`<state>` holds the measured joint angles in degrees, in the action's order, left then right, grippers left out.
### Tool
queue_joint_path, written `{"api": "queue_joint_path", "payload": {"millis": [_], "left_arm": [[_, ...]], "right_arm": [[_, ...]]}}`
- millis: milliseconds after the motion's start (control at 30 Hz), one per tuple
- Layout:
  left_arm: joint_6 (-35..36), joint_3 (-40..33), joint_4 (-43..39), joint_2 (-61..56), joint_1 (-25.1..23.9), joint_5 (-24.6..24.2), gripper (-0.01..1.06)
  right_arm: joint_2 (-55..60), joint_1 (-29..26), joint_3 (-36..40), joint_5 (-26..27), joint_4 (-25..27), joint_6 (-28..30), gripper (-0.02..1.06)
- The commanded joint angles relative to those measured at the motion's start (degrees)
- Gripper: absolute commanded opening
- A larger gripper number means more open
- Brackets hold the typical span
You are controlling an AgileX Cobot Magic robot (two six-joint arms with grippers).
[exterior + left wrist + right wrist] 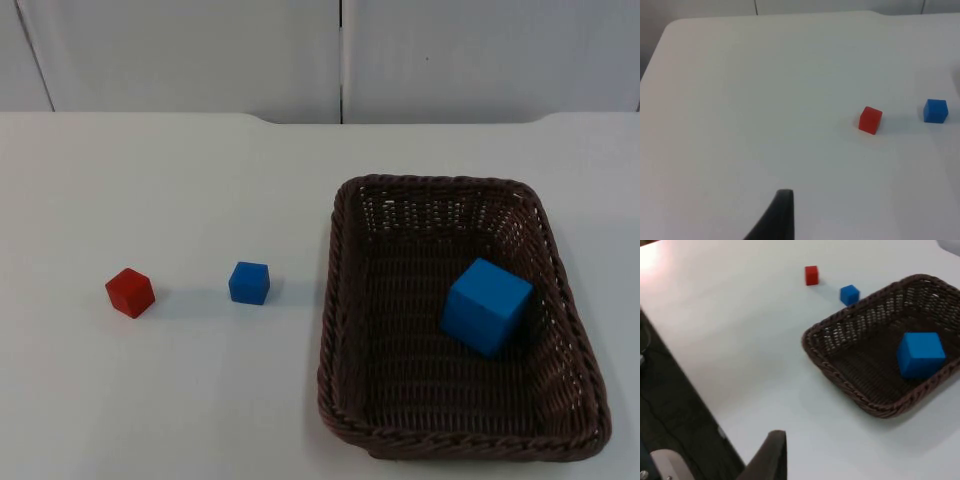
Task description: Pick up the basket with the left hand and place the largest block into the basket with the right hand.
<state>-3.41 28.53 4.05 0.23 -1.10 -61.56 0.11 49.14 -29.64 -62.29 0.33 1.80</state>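
Big blue block [486, 306] sits inside the basket [345, 300], toward its right wall, a bit tilted. The basket rests flat on the white table [150, 180], at the right and well back from the front edge. By my read the drop is done, w/ nothing left but to hold off.

My left pincer [771, 220] hangs over bare table, well left of the red block [870, 120] and the small blue block [935, 110]. I see just one dark fingertip, so I can't tell if it's spread or pressed together. My right pincer [766, 455] hangs near the table's edge, well apart from the basket; again one fingertip, can't tell its state. Both arms wait.

Risks from here: if I go for the basket, a grab at the wall nearest the small blue block could knock that block, since it lies just beside that side. Lifting by one wall would tip the basket and the big block could slide or roll out. The basket's front rim sits well back from the table edge, so only a long push that way might shove it off.

Room: wide open table left, behind and at front; tight at right.
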Motion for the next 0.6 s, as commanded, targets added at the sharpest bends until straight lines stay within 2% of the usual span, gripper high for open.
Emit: {"api": "queue_joint_path", "payload": {"millis": [0,567], "left_arm": [[0.5,-0.2,-0.3,-0.2,-0.1,0.0,1.05],[0.5,-0.2,-0.3,-0.2,-0.1,0.0,1.05]], "right_arm": [[-0.1,-2.0,0.1,0.6,0.0,0.2,1.05],[-0.1,-15.4,0.1,0.6,0.0,0.2,1.05]]}}
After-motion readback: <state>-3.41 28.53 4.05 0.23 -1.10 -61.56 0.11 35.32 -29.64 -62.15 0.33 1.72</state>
